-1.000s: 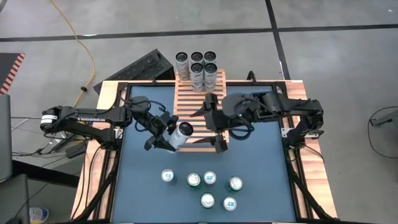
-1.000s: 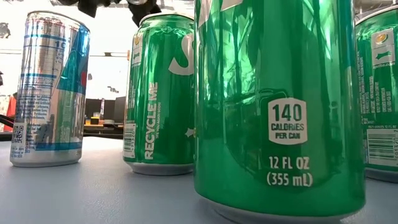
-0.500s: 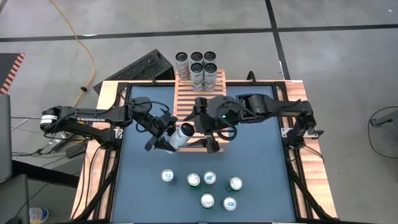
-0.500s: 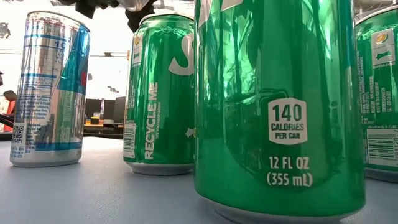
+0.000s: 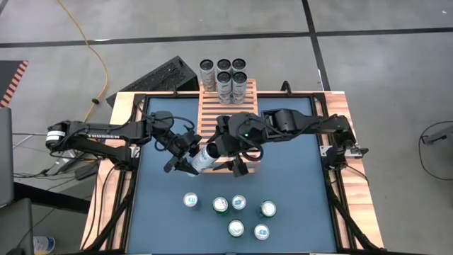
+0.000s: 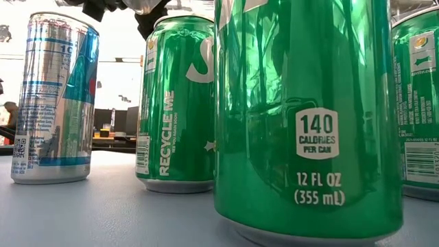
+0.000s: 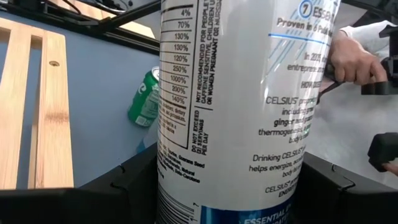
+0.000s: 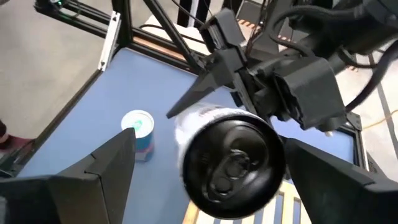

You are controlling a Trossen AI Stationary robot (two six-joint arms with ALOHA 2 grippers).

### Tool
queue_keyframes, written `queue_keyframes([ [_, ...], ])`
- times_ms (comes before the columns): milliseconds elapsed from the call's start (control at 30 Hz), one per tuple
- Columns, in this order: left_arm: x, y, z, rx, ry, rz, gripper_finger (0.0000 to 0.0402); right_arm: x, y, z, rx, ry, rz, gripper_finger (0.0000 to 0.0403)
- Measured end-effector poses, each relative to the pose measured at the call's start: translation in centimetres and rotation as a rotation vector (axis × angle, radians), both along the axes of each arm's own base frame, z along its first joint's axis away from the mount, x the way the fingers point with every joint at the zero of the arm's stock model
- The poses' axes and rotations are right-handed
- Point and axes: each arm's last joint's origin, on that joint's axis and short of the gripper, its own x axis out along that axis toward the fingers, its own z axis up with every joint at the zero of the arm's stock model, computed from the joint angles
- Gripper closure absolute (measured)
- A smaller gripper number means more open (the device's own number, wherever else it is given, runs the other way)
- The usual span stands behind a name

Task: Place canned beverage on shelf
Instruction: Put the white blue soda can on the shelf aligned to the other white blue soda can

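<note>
Can in left end effector overhangs the shelf's near edge.

White can with blue and black print; light-brown slatted shelf; blue tabletop; green cans nearby.

Glossy metal can (probably aluminium).

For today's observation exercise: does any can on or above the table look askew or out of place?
Yes. The white can lies tilted on its side, shut in the left claw above the shelf edge, with the open right claw held wide near its end. The six cans on the table stand upright.
</note>
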Motion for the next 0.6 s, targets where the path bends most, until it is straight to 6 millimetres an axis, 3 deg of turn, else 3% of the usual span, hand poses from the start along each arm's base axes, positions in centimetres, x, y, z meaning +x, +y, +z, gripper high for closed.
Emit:
queue_keyframes([
  [600, 0.0, 0.0, 0.1, -0.019, 0.005, 0.003, 0.0149, 0.3, -1.9, 0.1, 0.051, -0.010, 0.021, 0.0110],
])
